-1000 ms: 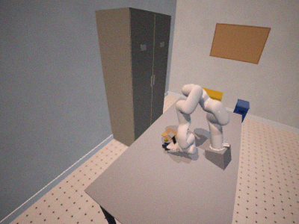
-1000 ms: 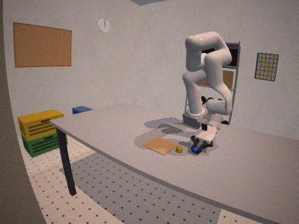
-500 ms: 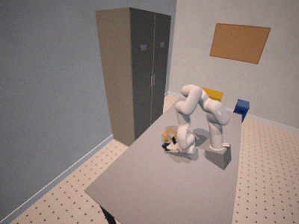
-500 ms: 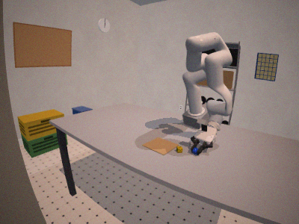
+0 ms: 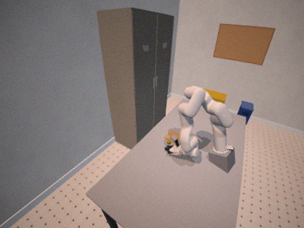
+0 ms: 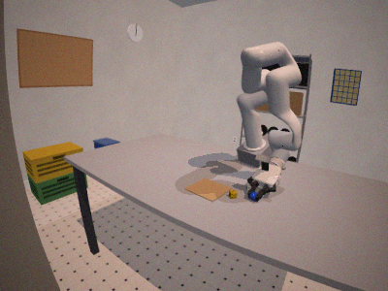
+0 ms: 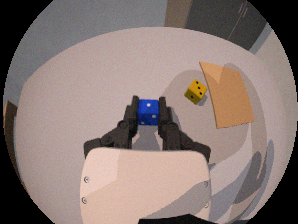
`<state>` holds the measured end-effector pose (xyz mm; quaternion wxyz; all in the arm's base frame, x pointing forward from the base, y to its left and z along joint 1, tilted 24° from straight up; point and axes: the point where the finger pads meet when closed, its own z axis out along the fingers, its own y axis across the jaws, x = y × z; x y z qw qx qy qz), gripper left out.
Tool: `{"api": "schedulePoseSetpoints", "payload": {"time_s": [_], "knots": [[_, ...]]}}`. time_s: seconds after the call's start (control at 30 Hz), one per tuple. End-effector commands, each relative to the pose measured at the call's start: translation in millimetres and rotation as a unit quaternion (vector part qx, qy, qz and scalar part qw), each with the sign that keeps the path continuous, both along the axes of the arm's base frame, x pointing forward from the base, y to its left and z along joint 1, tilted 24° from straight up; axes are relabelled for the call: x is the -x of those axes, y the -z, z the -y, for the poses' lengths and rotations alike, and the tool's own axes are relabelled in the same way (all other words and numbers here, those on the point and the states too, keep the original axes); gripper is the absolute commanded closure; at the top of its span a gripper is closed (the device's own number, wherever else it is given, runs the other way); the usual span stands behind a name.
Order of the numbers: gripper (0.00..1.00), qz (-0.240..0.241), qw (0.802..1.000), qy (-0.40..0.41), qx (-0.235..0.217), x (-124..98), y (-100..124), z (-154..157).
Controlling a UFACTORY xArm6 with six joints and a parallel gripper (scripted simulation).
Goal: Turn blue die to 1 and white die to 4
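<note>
grey cabinet (image 5: 125, 72), corkboard (image 5: 243, 43), wall clock (image 6: 135, 32)
</note>
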<state>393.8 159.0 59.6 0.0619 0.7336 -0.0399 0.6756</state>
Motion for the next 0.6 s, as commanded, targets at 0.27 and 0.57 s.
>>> {"api": "schedulePoseSetpoints", "payload": {"time_s": [0.27,0.57], "knots": [[0.79,0.001,1.000,0.000,-0.001,-0.2,-0.6,-0.5],[0.75,0.001,1.000,0.000,-0.001,-0.2,-0.6,-0.5]]}}
